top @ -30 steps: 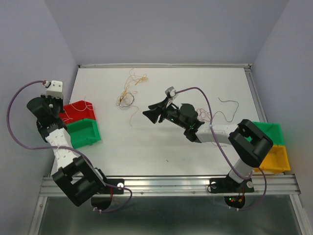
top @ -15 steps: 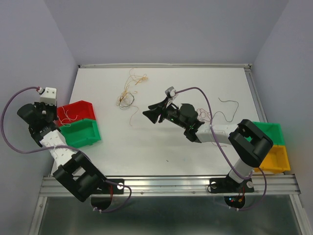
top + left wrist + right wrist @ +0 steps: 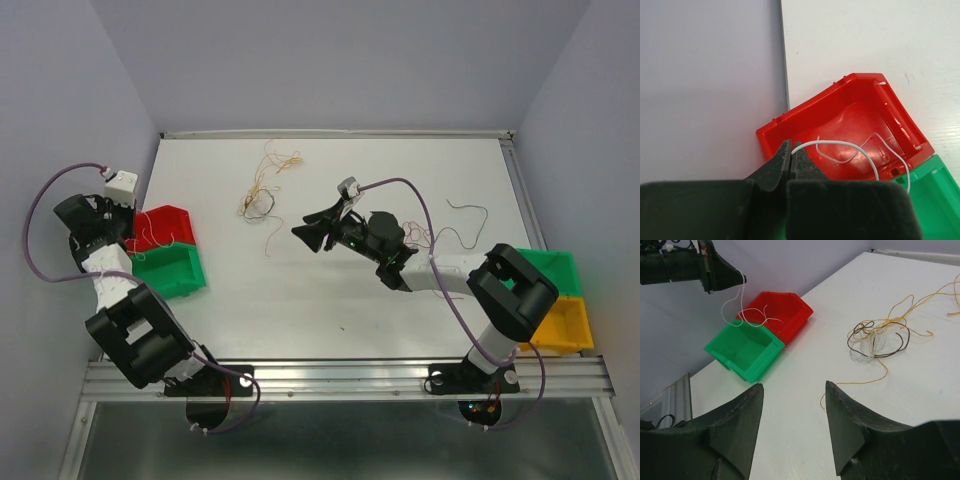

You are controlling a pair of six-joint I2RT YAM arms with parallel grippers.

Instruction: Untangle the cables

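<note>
left fingers [image 3: 776, 167] pinching white cable [image 3: 835, 142] over red bin [image 3: 830, 92] | right fingers [image 3: 740, 415] wide, empty | tangle [image 3: 874, 339]: likely limp, light; take a loose end

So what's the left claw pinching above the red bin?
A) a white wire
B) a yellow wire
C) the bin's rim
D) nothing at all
A: the left gripper is shut on a thin white wire, which loops from its tips down into the red bin.
</note>
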